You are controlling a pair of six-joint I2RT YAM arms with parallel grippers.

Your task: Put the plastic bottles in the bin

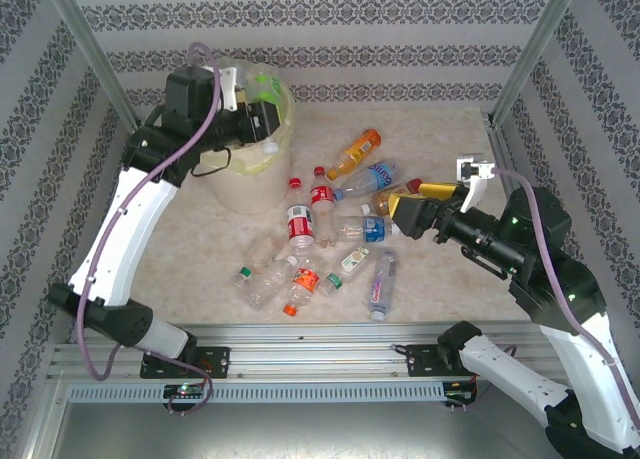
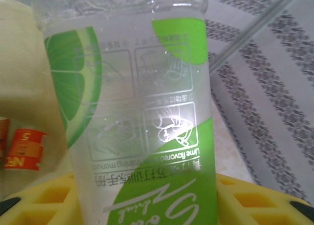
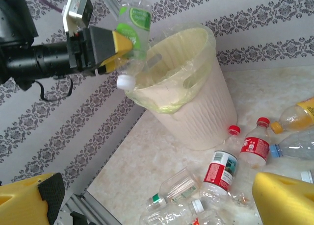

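My left gripper [image 1: 262,117] is shut on a clear plastic bottle with a lime-green label [image 1: 268,87], held over the open mouth of the bin [image 1: 245,184]. In the right wrist view the bottle [image 3: 135,31] tilts, its white cap [image 3: 125,81] pointing down at the bin's rim [image 3: 196,36]. Close up, the green-labelled bottle [image 2: 137,112] sits between the yellow fingers [image 2: 44,200]. My right gripper [image 1: 400,201] stands open above the table, nothing between its yellow fingers [image 3: 284,200]. Several more bottles lie on the table, among them an orange one [image 1: 355,151] and a red-labelled one [image 1: 300,224].
A clear bottle with a blue label [image 1: 368,177] and others lie scattered from the bin's foot to the near rail [image 1: 320,334]. Patterned walls and metal posts [image 1: 525,54] close the table in. An orange-red label [image 2: 24,149] shows against the bin's pale inside.
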